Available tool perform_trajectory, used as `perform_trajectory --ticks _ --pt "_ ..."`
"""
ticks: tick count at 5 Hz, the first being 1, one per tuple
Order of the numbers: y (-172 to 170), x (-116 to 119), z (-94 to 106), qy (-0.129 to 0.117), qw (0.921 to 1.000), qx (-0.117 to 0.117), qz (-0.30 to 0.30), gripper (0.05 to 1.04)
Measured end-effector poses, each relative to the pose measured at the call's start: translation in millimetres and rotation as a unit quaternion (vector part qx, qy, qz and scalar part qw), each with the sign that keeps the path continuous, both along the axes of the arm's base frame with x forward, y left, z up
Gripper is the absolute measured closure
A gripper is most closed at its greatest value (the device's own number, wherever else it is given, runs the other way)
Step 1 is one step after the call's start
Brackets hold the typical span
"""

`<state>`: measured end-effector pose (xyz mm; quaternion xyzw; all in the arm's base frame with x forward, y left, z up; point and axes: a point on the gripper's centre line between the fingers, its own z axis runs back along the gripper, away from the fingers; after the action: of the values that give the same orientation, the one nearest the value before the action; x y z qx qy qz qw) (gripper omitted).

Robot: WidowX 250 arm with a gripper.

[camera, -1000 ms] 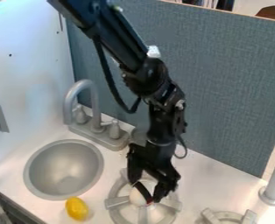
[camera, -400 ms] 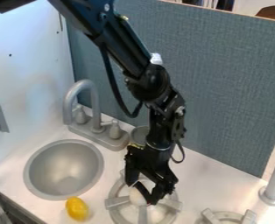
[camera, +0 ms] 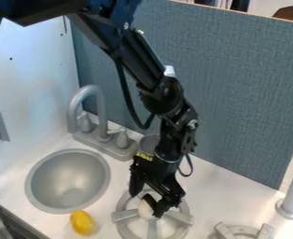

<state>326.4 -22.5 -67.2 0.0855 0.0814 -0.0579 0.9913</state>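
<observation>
In the camera view, the black gripper (camera: 144, 204) hangs down at a round thing (camera: 144, 211) on the burner (camera: 152, 229), well apart from the back edge of the counter (camera: 214, 189); maybe the burner's spokes keep this thing from rolling; how far the gripper is open, and whether it has hold of something, I cannot tell; the thing looks white and smooth, partly hidden.

One sink (camera: 68, 179), one faucet (camera: 101, 112) (two handles (camera: 122, 139), mind), one lemon (camera: 82, 222), one white rounded object (camera: 145, 210), two burners (camera: 125, 215), one gray container (camera: 149, 143).
</observation>
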Motion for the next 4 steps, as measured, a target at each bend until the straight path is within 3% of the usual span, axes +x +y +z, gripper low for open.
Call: perform_trajectory --ticks 2,3,4 --pt "4.8 0.6 -14.0 0.014 0.9998 0.007 0.010 0.137" --pt "2.1 1.4 -15.5 0.009 0.9999 -0.001 0.014 0.379" --pt "0.3 0.1 -18.0 0.003 0.9998 -0.007 0.019 0.491"
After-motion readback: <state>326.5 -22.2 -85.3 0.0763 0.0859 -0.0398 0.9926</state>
